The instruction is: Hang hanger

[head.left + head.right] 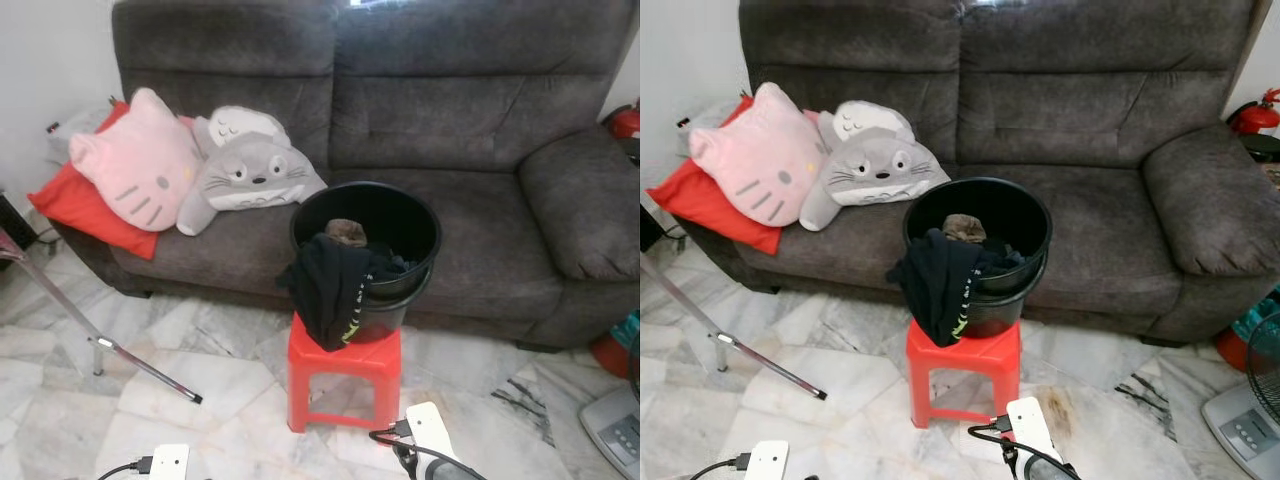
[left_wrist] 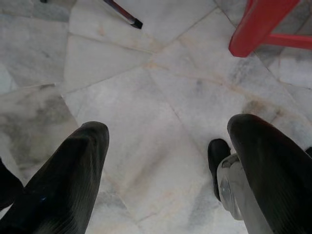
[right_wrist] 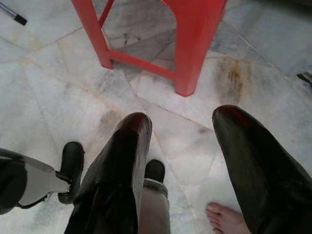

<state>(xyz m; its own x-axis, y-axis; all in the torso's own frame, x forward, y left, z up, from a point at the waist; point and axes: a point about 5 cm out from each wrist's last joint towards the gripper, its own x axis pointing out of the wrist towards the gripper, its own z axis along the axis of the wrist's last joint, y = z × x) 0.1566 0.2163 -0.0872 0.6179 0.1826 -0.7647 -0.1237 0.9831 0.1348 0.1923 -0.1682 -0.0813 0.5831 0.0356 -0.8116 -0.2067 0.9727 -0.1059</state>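
A black bucket (image 1: 372,226) stands on a red plastic stool (image 1: 343,372) in front of the sofa. Dark clothes fill it, and a black garment (image 1: 330,288) with a yellow-green print hangs over its front rim. I can make out no hanger among them. Both arms hang well above the floor. My left gripper (image 2: 168,126) is open over bare marble tiles, short of the stool's leg (image 2: 253,29). My right gripper (image 3: 183,117) is open too, nothing between its fingers, just in front of the stool's legs (image 3: 192,53).
A grey sofa (image 1: 480,120) carries a pink cat cushion (image 1: 135,165), a grey plush (image 1: 250,175) and a red cushion (image 1: 85,210). A slanted metal rack leg (image 1: 110,350) stands left, a fan base (image 1: 615,425) right. A person's bare toes (image 3: 226,220) are below my right gripper.
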